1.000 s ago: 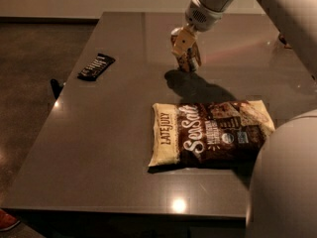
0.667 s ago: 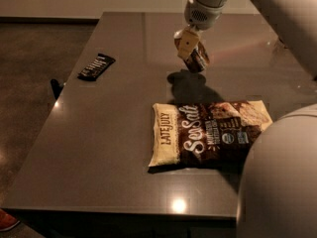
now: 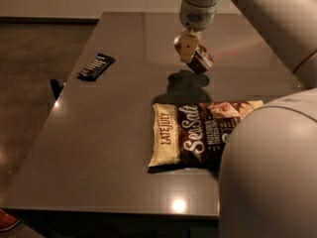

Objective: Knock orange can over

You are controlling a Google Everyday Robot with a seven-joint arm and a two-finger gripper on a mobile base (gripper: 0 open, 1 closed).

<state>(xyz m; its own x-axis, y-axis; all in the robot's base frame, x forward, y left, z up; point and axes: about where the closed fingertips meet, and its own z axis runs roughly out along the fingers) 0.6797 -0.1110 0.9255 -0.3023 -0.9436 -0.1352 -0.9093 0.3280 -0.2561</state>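
The orange can (image 3: 202, 61) is tilted over to the left, just above the far middle of the grey table (image 3: 109, 133), with its shadow on the tabletop beneath it. My gripper (image 3: 190, 47) hangs from the arm coming in from the top right and is opening at the can's upper part. One pale finger (image 3: 187, 47) shows in front of the can.
A Late July chip bag (image 3: 198, 133) lies flat just in front of the can. A flat black bar wrapper (image 3: 96, 66) lies near the table's left edge. My pale arm and body (image 3: 270, 172) fill the right side and cover the bag's right end.
The can stood upright in the gripper; it has moved a little right and towards the camera and now leans over to the left.
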